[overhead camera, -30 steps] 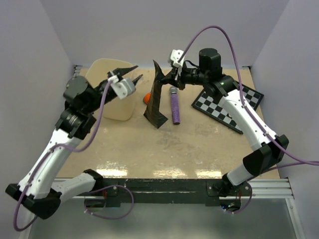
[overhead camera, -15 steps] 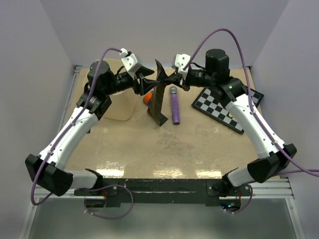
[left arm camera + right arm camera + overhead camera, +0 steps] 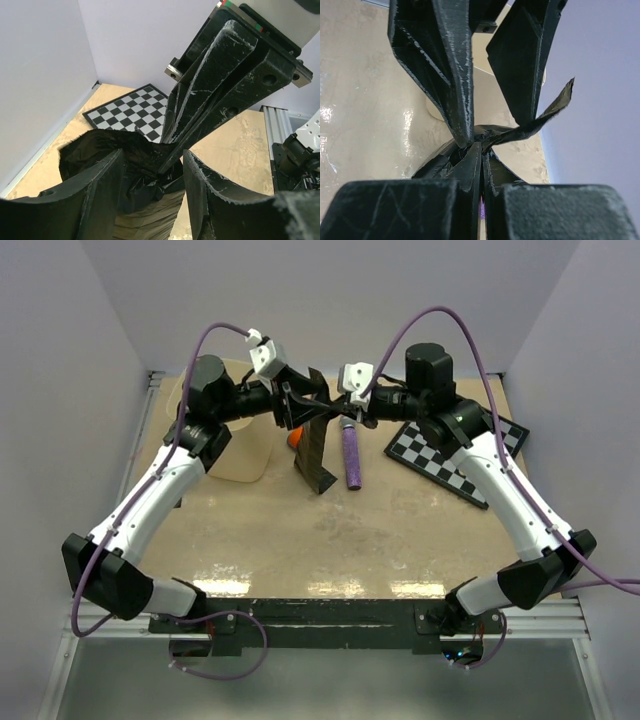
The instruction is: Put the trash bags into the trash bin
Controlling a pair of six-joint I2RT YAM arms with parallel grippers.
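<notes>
top view: one trash bag [image 3: 316, 452], one trash bin [image 3: 240, 462], one purple glittery cylinder [image 3: 351, 458], one chequered board [image 3: 458, 462] and one small orange thing [image 3: 294, 437] on the counter [image 3: 330, 540]. the trash bag is outside the trash bin, just to its right. it is a tall dark strip reaching down to the counter, with the cylinder beside it on the right. the right fingers [image 3: 337, 414] are closed on its top edge, and the left fingers [image 3: 308, 406] are spread apart at the same edge. the left arm [image 3: 160, 490] covers the bin's mouth, so its contents cannot be told. the orange thing is half hidden behind the bag.

left wrist view: the left fingers stand open, with the crumpled black bag [image 3: 100, 150] and the tip of the closed right fingers between them. the board [image 3: 135, 112] lies beyond. the bin is out of frame.

right wrist view: the right fingers pinch a fold of the bag [image 3: 520, 131]. the left fingers come in from above, parted, one tip touching the bag. a cream wall of the bin [image 3: 481, 55] shows between them, its inside unseen.
</notes>
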